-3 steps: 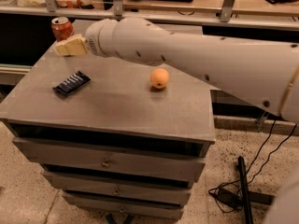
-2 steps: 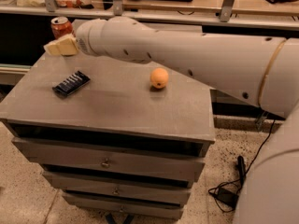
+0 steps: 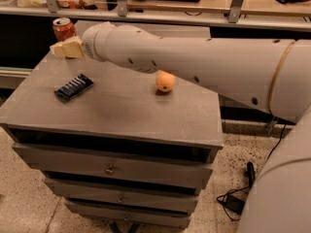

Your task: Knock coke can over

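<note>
Speckled floor (image 3: 29, 203) and a long shelf (image 3: 160, 13) with metal uprights frame my view. In front of them stands a grey drawer cabinet (image 3: 121, 115) with a flat top and handled drawers below. A dark cable (image 3: 238, 198) lies on the floor at its right.

My robot arm (image 3: 194, 67), thick and off-white, reaches in from the right and crosses above the rear half of the cabinet top towards its back left corner. At its end sits the beige gripper (image 3: 65, 49), low over that corner. From this angle it reads as one pale wedge, and I cannot tell whether it is spread or pressed together.

On the left of the top, nearer me than the gripper, a flat dark-blue wrapper (image 3: 74, 87) lies at an angle. The orange (image 3: 165, 81) rests towards the middle right, just below the arm as I see it.

The coke can (image 3: 63, 29) stands upright at the very back left corner, just behind the gripper. I cannot tell whether the two touch.
</note>
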